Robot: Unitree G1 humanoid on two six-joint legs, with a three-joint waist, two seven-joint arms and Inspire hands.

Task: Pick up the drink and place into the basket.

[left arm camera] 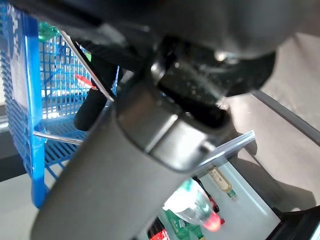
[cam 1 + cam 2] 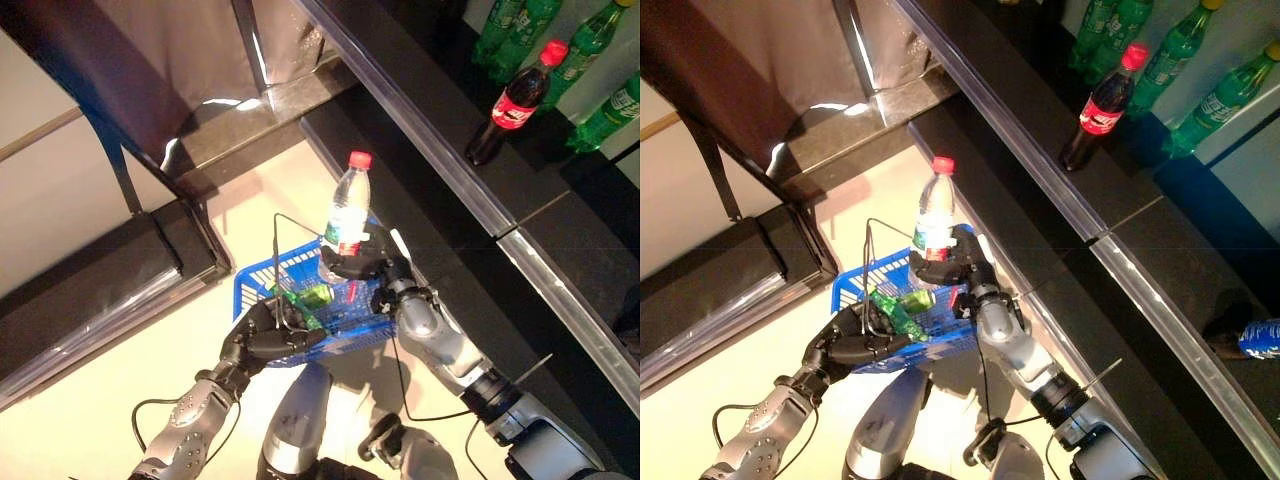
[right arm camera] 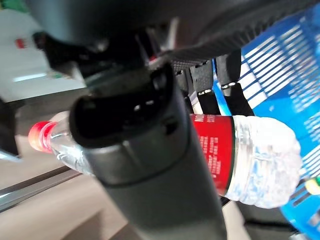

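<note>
A dark shelf [image 2: 420, 130] ran along the far right, carrying a cola bottle [image 2: 512, 102]. Nearer, the blue basket [image 2: 255, 285] hung from the left hand [image 2: 262, 335], fingers seemingly clenched round its wire handle [image 2: 277, 262]. The right hand [image 2: 375, 270] grasped the upright water bottle [image 2: 346, 215] over the basket, above a small green bottle [image 2: 308, 296] inside.

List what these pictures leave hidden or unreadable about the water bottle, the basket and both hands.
- Water bottle: its lower part is partly hidden behind the right hand in both eye views.
- Basket contents: a green bottle, a light-green can and a red-marked item show; parts are masked by the hands and handle.
- Left hand: its own wrist view is filled by dark bulk, so the fingers are hidden there.
- Green bottles on the shelf: cut off by the eye views' top edge.
</note>
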